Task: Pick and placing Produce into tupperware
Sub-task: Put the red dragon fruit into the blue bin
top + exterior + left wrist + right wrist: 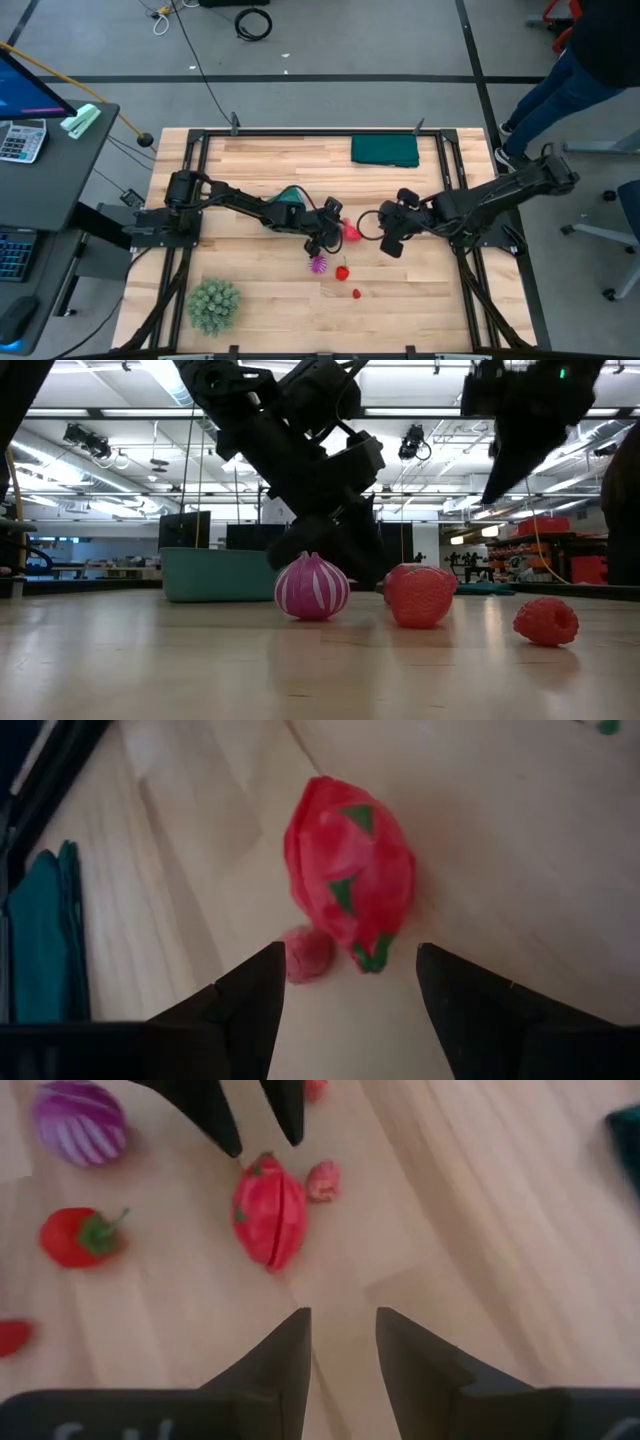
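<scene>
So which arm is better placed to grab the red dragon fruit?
Left. Its open hand hangs close beside the dragon fruit, fingertips just short of it, with the tupperware beside that arm. The right hand, open, sits farther back.

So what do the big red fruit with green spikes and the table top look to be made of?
The red fruit looks like moulded plastic or rubber, matte, going by its faceted skin and stubby green flaps. The table top looks like pale wooden planks with a low sheen, going by its grain lines and seams.

Overhead, table-level and two close wrist views apparently share the red fruit (350, 870).
</scene>
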